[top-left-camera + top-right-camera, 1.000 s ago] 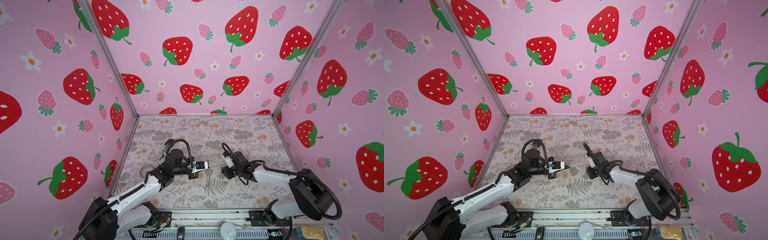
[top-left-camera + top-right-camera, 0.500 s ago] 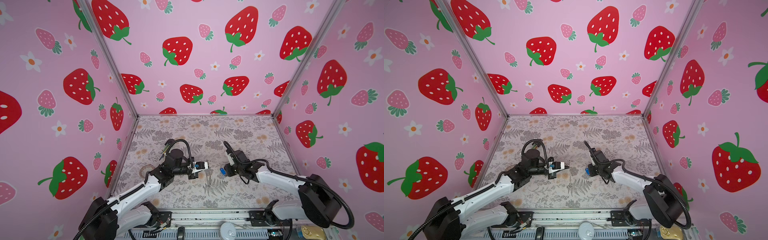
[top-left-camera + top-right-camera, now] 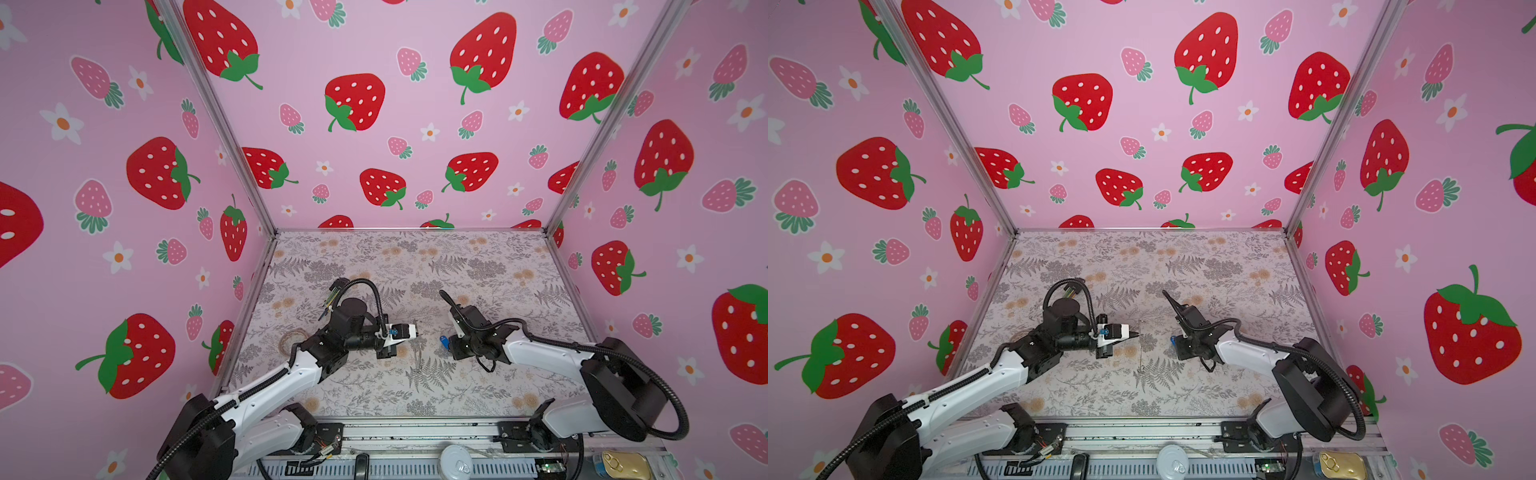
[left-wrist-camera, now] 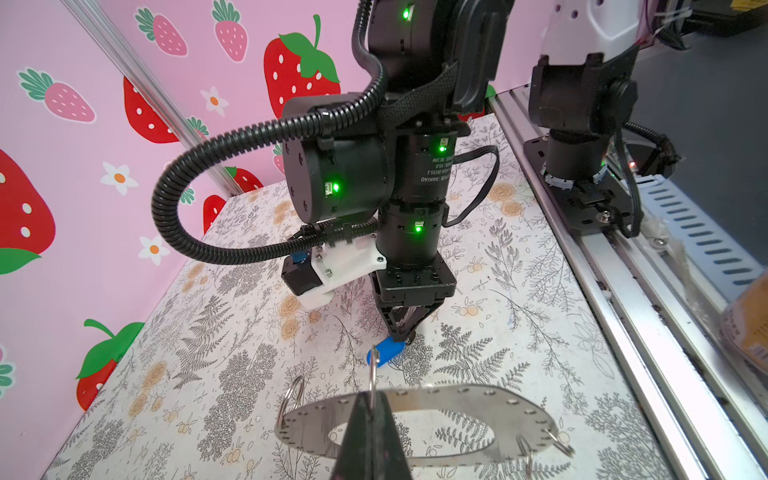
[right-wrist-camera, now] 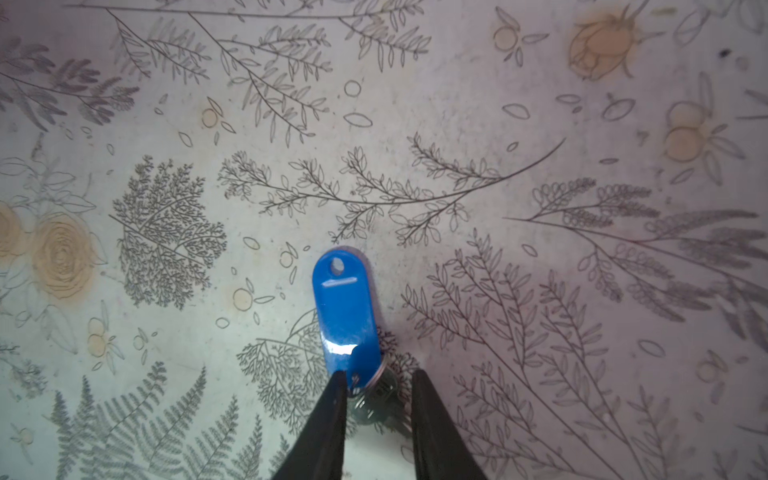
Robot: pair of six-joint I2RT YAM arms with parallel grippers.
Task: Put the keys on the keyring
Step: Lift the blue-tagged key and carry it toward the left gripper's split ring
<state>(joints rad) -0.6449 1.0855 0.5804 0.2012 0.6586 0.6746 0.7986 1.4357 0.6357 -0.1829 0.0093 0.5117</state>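
Dial laid over the table as in both top views: twelve at the back wall, six at the arm rail.

Pink strawberry-print walls [image 3: 374,62] on three sides, boxing in a table [image 3: 415,257] covered in a grey fern-and-flower print.

From eight o'clock, left arm [image 3: 270,390] reaching toward the centre. From four o'clock, right arm [image 3: 540,353], wrist bent down just on the three o'clock side of centre.

At the centre, left gripper [image 4: 369,409] pinched tight with no gap between the fingers, closed at the rim of the keyring [image 4: 478,395]. Exact bite, on the plate or on the upright wire loop at the fingertips, not discernible.

Keyring a flat grey metal ring with a wide hole and small holes all round its band. In both top views only a thin edge-on line running twelve to six. Contact with the table not discernible.

At nine o'clock, pale translucent coil [image 3: 283,344] lying flat, partly behind the left arm.

Pointing down at the table, right gripper [image 5: 378,388] with jaws narrow but parted, straddling the metal end of the key [image 5: 345,307]. One finger [image 5: 332,399] touching the edge of the blue head, the other just beside the small split ring, tabletop visible in between.

Key flat on the table at three o'clock of the keyring, near it but apart, blue plastic head pointing between ten and eleven o'clock.

Smallest of all, wire loops [image 4: 293,395] threaded through the keyring's rim holes.
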